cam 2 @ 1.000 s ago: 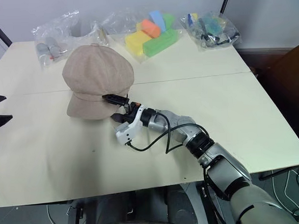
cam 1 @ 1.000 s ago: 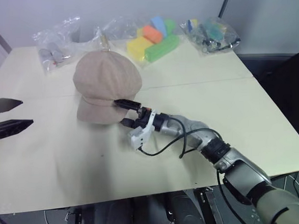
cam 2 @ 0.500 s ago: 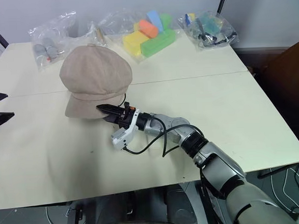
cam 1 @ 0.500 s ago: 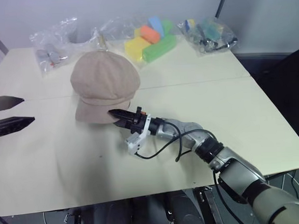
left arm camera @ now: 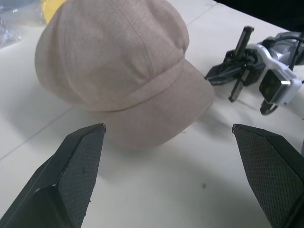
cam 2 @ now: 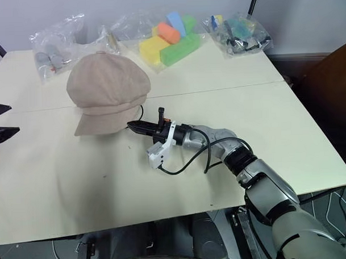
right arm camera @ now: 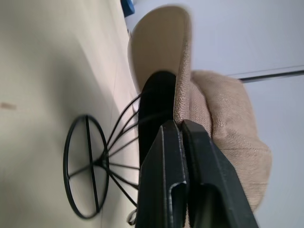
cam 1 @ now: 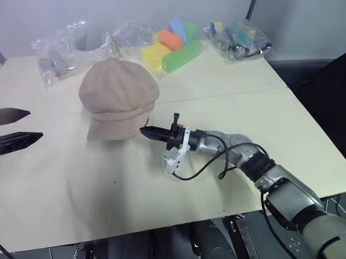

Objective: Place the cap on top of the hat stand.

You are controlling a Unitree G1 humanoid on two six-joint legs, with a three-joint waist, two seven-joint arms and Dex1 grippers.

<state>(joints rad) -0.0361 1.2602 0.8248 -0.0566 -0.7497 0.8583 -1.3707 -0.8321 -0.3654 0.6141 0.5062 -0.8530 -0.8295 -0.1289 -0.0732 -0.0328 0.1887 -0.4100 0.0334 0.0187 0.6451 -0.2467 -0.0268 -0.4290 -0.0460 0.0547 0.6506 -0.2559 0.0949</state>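
L gripper [cam 1: 14, 126] sits at the far left edge of the table [cam 1: 258, 121], fingers spread wide w/ nothing between them, tips aimed right toward the cap [cam 1: 118, 97]; well apart from it, no contact. In the L wrist view both textured pads [left arm camera: 76, 171] frame the cap from the near side, w/ bare tabletop between pads and brim. Cap is left of table centre, puffy crown up, short brim on its near side and overhanging the tabletop. It rests over the hat stand [right arm camera: 95, 166]: in the R wrist view thin black wire hoops and the round base ring show under the lifted brim edge, ring flat on the table. R gripper [cam 1: 146, 131] lies just right of and slightly nearer than the cap, pointing left, roughly level, fingers pressed together. Its tips are at the right-hand near corner of the brim; R wrist view shows the joined fingers [right arm camera: 180, 171] right against the brim edge, but whether fabric is pinched between them cannot be told. A white cam module w/ looping black cable hangs off the R wrist. Far side of table, L to R: clear bag w/ grey items [cam 1: 56, 61], bag of coloured foam blocks [cam 1: 170, 45], bag of mixed small parts [cam 1: 241, 39].
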